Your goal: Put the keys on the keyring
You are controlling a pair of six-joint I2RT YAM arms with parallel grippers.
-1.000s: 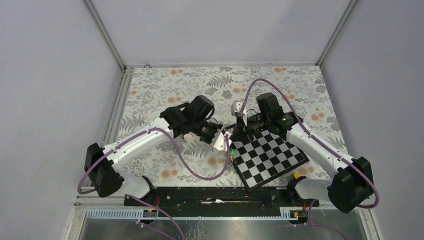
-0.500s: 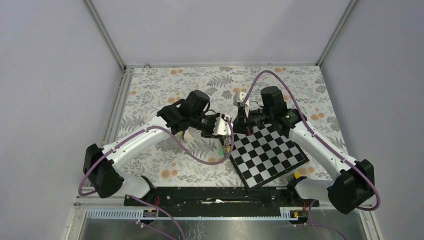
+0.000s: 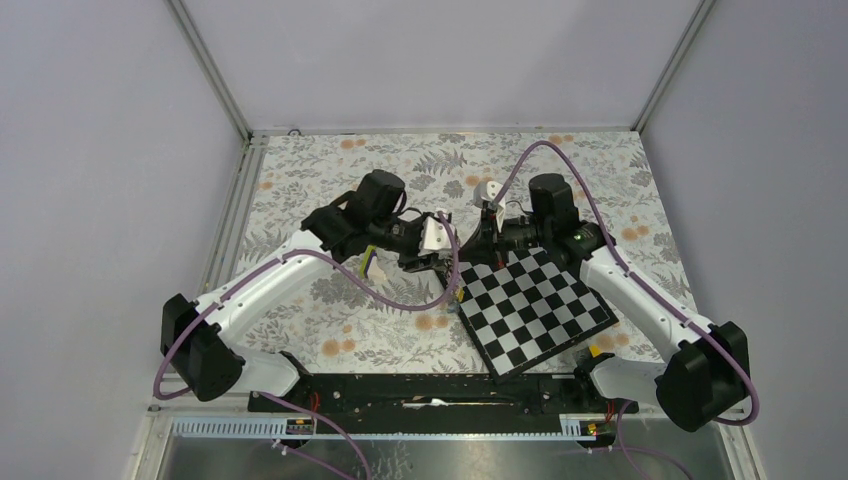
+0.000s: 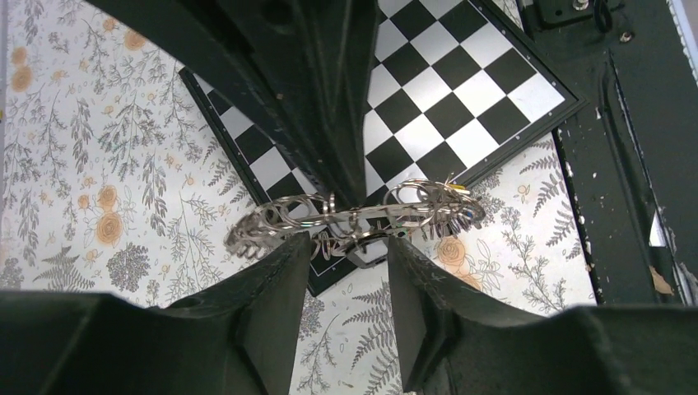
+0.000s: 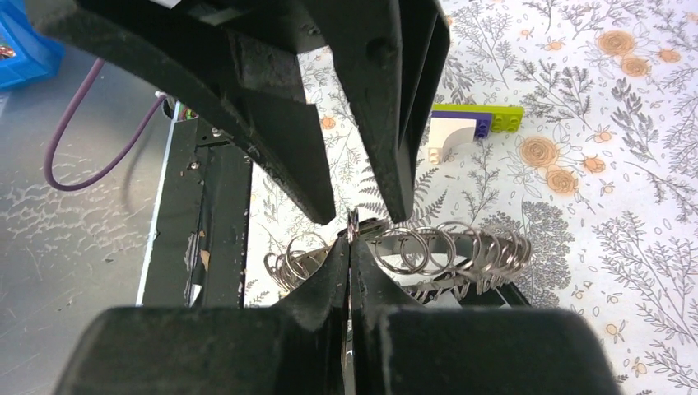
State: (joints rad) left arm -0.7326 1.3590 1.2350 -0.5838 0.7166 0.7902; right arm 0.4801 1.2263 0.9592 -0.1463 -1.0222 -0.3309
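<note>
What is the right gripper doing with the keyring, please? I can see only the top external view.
Observer: In the right wrist view, the right gripper is shut, pinching the rim of the keyring.
Operator: Thank you. Is the left gripper gripping it too?
Observer: No. The left wrist view shows the left gripper open, its jaws apart on either side of the rim.
Operator: Is anything else close by?
Observer: The right wrist view shows a lime-and-white wedge lying on the floral cloth beyond the ring.
</note>
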